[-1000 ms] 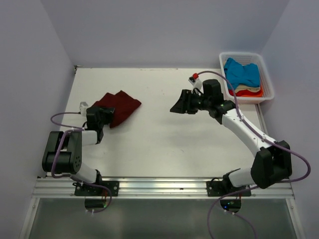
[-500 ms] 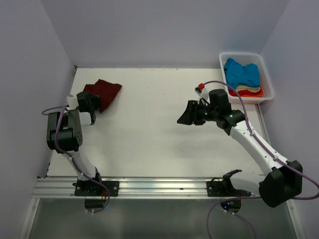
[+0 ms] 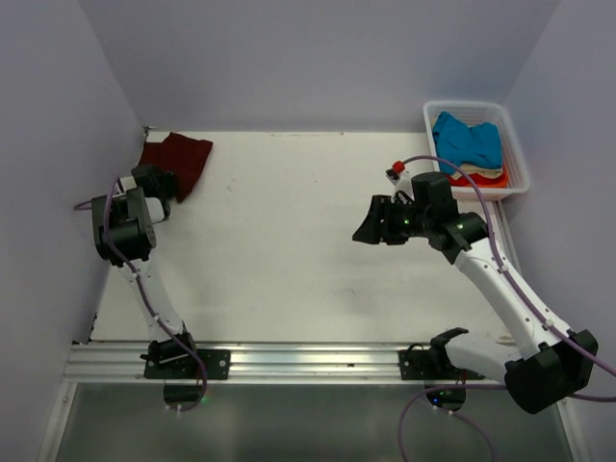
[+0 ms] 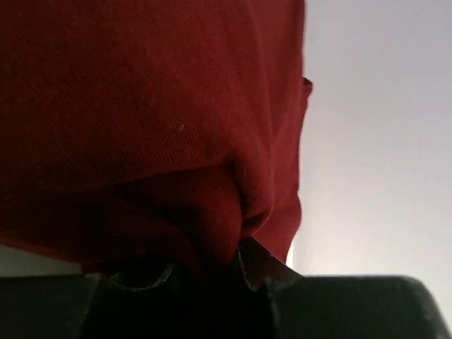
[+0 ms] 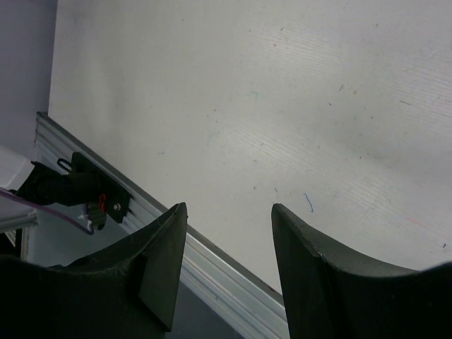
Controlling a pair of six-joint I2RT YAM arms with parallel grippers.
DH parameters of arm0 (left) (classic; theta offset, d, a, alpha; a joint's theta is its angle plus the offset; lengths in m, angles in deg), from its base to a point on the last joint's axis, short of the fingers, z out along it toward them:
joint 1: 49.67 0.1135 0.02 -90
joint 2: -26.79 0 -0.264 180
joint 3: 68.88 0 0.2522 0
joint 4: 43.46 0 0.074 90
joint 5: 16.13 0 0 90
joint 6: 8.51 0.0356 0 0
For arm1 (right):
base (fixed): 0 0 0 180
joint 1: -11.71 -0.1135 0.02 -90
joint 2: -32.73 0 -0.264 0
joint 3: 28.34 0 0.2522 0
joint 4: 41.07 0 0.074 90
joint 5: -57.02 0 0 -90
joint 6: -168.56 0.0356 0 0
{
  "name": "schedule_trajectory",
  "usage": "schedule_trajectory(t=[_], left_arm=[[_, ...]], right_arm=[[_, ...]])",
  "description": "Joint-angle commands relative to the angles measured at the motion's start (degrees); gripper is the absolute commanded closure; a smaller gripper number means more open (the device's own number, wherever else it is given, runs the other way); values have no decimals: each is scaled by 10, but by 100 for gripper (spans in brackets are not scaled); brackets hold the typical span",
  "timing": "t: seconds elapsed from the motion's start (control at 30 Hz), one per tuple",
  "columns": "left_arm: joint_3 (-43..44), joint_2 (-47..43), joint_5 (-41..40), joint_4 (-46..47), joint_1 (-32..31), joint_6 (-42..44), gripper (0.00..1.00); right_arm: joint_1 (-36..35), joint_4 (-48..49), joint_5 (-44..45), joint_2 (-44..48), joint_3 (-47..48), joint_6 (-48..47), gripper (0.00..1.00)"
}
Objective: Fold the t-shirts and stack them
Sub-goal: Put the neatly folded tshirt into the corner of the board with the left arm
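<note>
**At the upper-left corner of the overhead view: maroon shirt in the left claw's grip**

Up in that corner, the maroon t-shirt [image 3: 179, 156] lies folded compactly on the table [image 3: 289, 260], close to where the side and back walls meet. The left claw [image 3: 157, 183] is clenched on its near edge. In the left wrist view the red cloth [image 4: 155, 120] fills most of the frame and gathers into a fold where it enters the jaws at the bottom.

From that claw the shirt extends up and slightly right in the overhead frame, toward the back wall. Its long axis looks to run along the same slant, though the folded piece is too compact to be sure. Any next placing or smoothing turns on this, since the cloth lies beyond the claw and not under it.

The right claw [image 3: 371, 223] hangs at centre-right of the frame, well apart from the shirt. Its jaws are parted with nothing between them, and its wrist view shows bare table and the metal front rail past them [image 5: 226, 268]. The left arm is by far the nearer one.

At the upper right the white basket [image 3: 515, 144] holds a blue t-shirt [image 3: 467, 138] on top of a cream t-shirt [image 3: 478, 170] and an orange-red t-shirt [image 3: 486, 180], none of them yet folded on the table.

No brand, label or legible writing shows in any view.
</note>
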Motion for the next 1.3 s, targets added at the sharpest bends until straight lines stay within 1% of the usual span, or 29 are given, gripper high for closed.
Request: schedule_trajectory(t=[0.0,0.1,0.17,0.37,0.53,0.6,0.63,0.67,0.7,0.73,0.77,0.8,0.83,0.87,0.97,1.0,1.07,1.1,1.13,1.17,1.2,1.23,1.27], left_arm=[[55,42,27,25,32,-3,100],[103,84,70,60,45,3,100],[130,108,84,87,46,-4,100],[216,155,125,108,53,-1,100],[232,181,168,195,54,-31,100],[209,174,175,237,56,-37,100],[194,158,171,249,56,-41,95],[167,150,165,255,56,-46,81],[152,139,163,260,57,-52,63],[135,110,160,271,58,-50,48],[116,90,157,272,59,-45,26],[77,69,140,258,59,-29,0],[57,25,129,247,59,-21,0],[21,2,101,235,59,-14,0],[-21,-78,62,186,59,7,0],[-26,-111,57,153,59,14,0],[-34,-145,59,115,60,18,0],[-40,-166,52,65,59,20,0],[-46,-213,48,42,57,25,0],[-50,-237,32,14,55,30,0],[-51,-259,25,-49,54,39,0],[-50,-302,12,-75,47,46,0],[-46,-318,-4,-98,43,54,0]], right_arm=[[0,-32,15,6,25,-5,45],[0,-32,13,1,23,-2,44],[-1,-34,16,-4,21,-1,43],[-1,-24,13,-5,19,8,43],[-4,-20,12,-9,13,8,42],[-4,-15,12,-6,7,8,41],[-5,-13,11,-5,6,8,40],[-5,-12,11,-4,2,7,40],[-5,-10,11,-2,-1,6,40],[-5,-10,12,-2,-2,5,39],[-6,-9,12,-1,-7,5,39],[-6,-3,10,2,-10,5,39],[-5,2,8,3,-14,6,38],[-5,5,5,5,-19,6,37],[-7,11,1,10,-30,6,37],[-8,13,0,16,-33,5,36],[-7,19,0,20,-44,6,36],[-7,25,-2,22,-47,5,36],[-7,28,-2,23,-53,8,36],[-7,32,-3,24,-56,9,36],[-7,40,-8,24,-59,10,36],[-7,45,-9,24,-60,13,36],[-7,49,-10,23,-66,15,36]])
